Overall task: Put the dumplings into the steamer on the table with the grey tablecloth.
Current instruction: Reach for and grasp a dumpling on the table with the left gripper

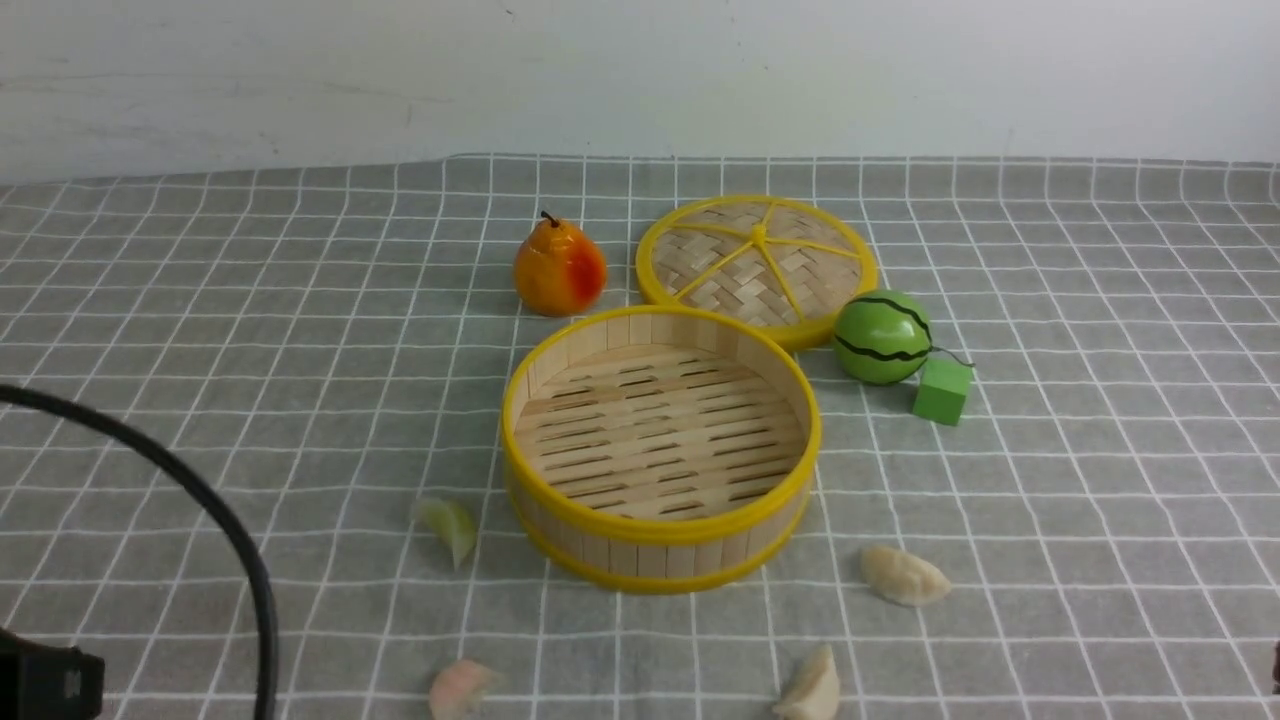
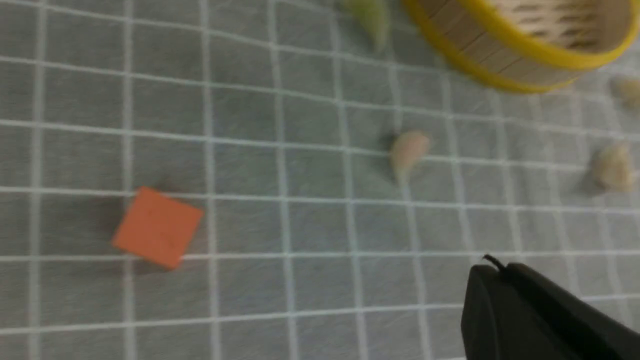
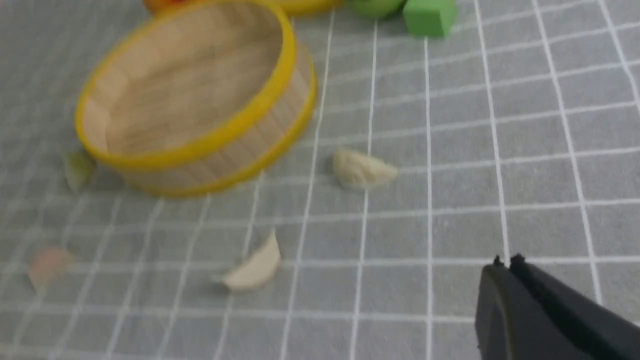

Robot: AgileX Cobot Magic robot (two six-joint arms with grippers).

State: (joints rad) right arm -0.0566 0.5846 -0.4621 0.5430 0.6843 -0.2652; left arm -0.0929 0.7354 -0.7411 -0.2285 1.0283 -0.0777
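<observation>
Claws L (image 2: 492, 265) + R (image 3: 507, 265) clenched, nothing held | 4 dumplings (image 1: 901, 575) on cloth, near/left/right of empty steamer (image 1: 662, 430) | step: pre-pick, likely | next: open, lower over one

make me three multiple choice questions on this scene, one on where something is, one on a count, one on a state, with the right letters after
1. Where is the pear?
A) inside the steamer
B) on the cloth behind the steamer
C) on the woven lid

2. How many dumplings lie on the grey tablecloth?
A) two
B) three
C) four

3. What state is the steamer in?
A) uncovered, with nothing inside
B) covered by its lid
C) filled with dumplings

Right letters:
1 B: it stands on the cloth past the steamer's far rim.
2 C: one green, one pinkish, two cream-white.
3 A: its bare slatted floor shows.
</observation>
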